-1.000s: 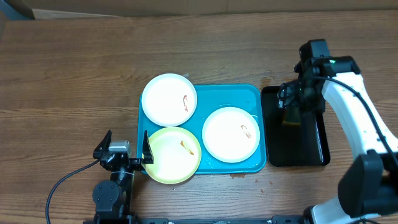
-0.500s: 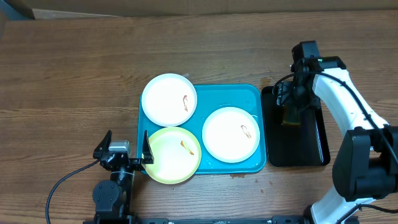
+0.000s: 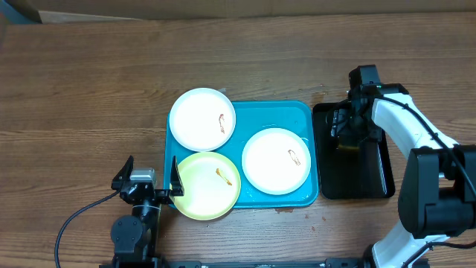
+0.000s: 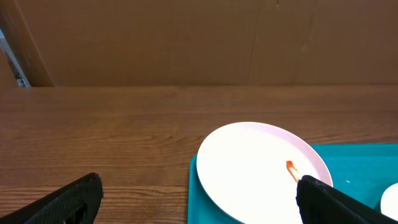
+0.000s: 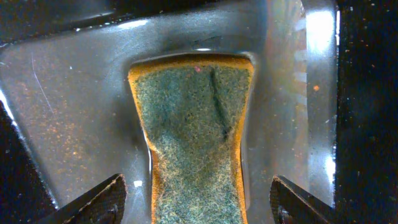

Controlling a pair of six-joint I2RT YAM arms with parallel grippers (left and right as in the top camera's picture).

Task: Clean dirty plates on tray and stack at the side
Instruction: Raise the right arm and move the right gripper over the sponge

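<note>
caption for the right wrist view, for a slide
Open right hand poised over a green scouring sponge lying in the wet black tray.

A wooden table [image 3: 89,89] carries the turquoise tray [image 3: 274,113] and a black tray [image 3: 375,175].

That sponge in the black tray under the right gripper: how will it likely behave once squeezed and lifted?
The sponge looks soft: its sides already pinch inward, so it will probably compress between the right gripper's fingers. The wet, glossy black tray suggests it is soaked, so perhaps heavier than it looks and drippy.

Robot lab bench: wood table [image 3: 89,82], cardboard backdrop [image 4: 186,37], cabling.
</note>
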